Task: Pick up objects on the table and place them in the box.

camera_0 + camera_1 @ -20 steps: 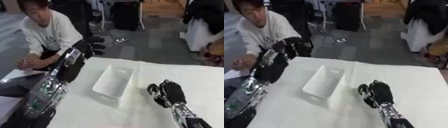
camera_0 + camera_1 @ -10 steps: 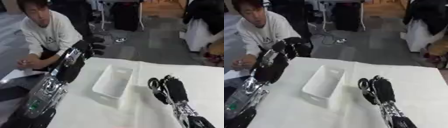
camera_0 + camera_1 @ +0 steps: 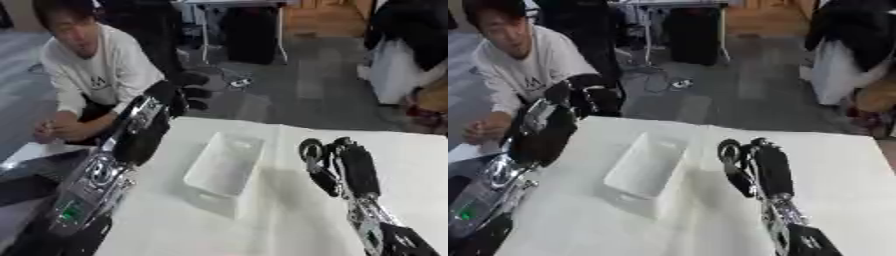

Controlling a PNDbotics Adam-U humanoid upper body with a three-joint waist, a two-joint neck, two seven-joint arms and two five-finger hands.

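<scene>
A white rectangular box [image 3: 226, 162] stands open-topped in the middle of the white table [image 3: 262, 225]; I see nothing inside it. My right hand [image 3: 343, 161] hovers just right of the box with its back toward me, fingers curled, and a round black ring shows in it. My left hand [image 3: 586, 96] is raised over the table's far left corner, beyond and left of the box, with relaxed fingers holding nothing. No loose objects show on the tabletop.
A person in a white top [image 3: 92, 75] sits at the far left edge, hands off the white table. Beyond the far edge lie the floor, dark chairs [image 3: 249, 30] and a white bag [image 3: 394, 75].
My right hand has risen alongside the box's right side. The left hand and the box have stayed about where they were.
</scene>
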